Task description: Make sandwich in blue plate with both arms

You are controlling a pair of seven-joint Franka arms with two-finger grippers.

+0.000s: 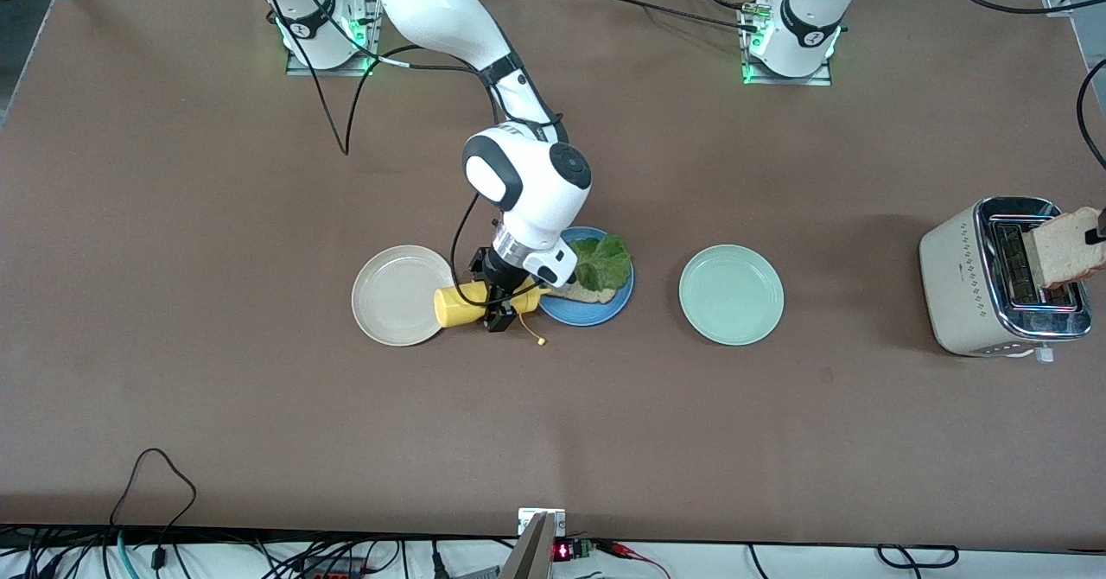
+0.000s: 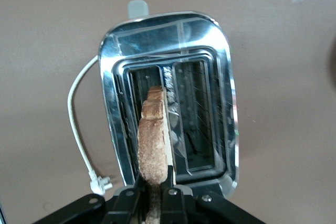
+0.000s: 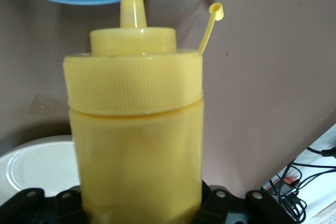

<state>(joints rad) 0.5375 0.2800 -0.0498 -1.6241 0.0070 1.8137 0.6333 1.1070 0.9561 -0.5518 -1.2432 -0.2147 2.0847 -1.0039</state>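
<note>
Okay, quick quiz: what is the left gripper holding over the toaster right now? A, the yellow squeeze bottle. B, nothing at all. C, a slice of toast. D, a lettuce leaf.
C: the left gripper is shut on a slice of toast, edge-on above the toaster slots.

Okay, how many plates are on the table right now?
3: a cream plate toward the right arm's end, the blue plate beside it holding lettuce, and a mint-green plate toward the toaster.
</note>
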